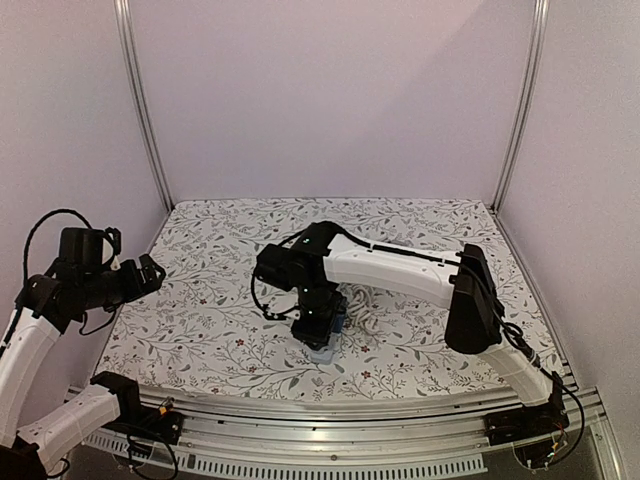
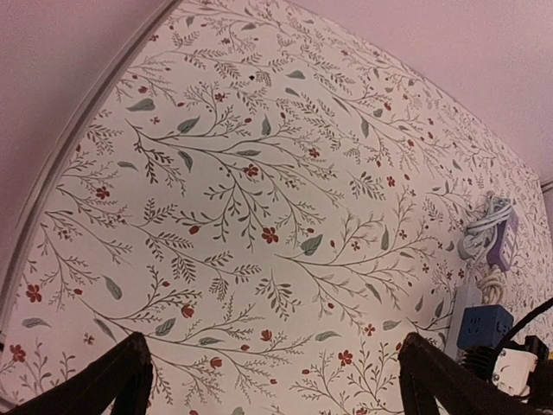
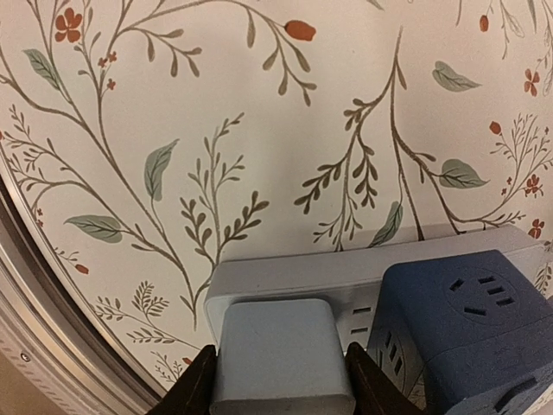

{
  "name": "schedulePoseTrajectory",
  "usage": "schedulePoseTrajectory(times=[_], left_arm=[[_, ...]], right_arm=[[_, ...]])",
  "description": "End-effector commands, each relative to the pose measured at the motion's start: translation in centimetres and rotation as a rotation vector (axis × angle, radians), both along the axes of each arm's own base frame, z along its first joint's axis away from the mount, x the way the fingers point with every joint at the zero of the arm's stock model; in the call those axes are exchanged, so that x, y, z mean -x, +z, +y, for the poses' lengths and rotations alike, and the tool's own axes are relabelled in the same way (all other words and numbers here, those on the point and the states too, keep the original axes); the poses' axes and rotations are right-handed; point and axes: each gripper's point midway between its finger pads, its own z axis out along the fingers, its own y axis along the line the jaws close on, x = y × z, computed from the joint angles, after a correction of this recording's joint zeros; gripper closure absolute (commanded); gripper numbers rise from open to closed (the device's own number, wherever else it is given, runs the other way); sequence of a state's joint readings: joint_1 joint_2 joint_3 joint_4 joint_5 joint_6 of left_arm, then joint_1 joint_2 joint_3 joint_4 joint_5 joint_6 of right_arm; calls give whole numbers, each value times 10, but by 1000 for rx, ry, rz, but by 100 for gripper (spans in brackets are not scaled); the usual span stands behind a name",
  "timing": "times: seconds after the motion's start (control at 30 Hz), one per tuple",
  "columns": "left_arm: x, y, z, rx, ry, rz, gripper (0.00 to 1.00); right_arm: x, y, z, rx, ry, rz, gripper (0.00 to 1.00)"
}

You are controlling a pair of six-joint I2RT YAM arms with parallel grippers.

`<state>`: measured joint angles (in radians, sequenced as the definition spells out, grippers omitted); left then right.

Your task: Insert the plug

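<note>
Pale plug (image 3: 281, 354) sits clamped between the right fingers (image 3: 194, 389), touching the white power strip (image 3: 346, 272); left fingers (image 2: 121, 376) hang wide apart.

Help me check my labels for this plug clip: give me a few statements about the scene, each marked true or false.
1. The right pincer is shut on a pale plug. True.
2. The left pincer holds the power strip. False: it is open and empty, over bare tablecloth away from the strip.
3. A dark blue cube sits at the white power strip, right beside the plug. True.
4. The tablecloth is plain white. False: it has a print of leafy twigs and small red flowers.
</note>
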<state>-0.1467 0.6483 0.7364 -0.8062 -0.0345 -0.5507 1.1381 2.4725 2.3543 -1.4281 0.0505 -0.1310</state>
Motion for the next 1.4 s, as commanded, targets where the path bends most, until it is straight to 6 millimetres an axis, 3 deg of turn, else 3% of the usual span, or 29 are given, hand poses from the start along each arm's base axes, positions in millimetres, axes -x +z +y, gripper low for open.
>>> schedulePoseTrajectory(times=[0.0,0.27,0.53,0.73,1.37], left_arm=[[2,-1,1,-18,-1,-1,0],[4,7,9,-24,23,-53,0],[3,7,9,-29,21,-60,0],[3,6,9,-28,20,-60,0],[3,1,8,-22,20,-34,1]], right_arm=[[16,-27,-30,171,-19,76,55],[22,-34,-35,197,-42,111,73],[27,-36,-42,208,-35,135,78],[29,-49,-42,144,-58,185,90],[38,-94,-64,286,-21,218,96]])
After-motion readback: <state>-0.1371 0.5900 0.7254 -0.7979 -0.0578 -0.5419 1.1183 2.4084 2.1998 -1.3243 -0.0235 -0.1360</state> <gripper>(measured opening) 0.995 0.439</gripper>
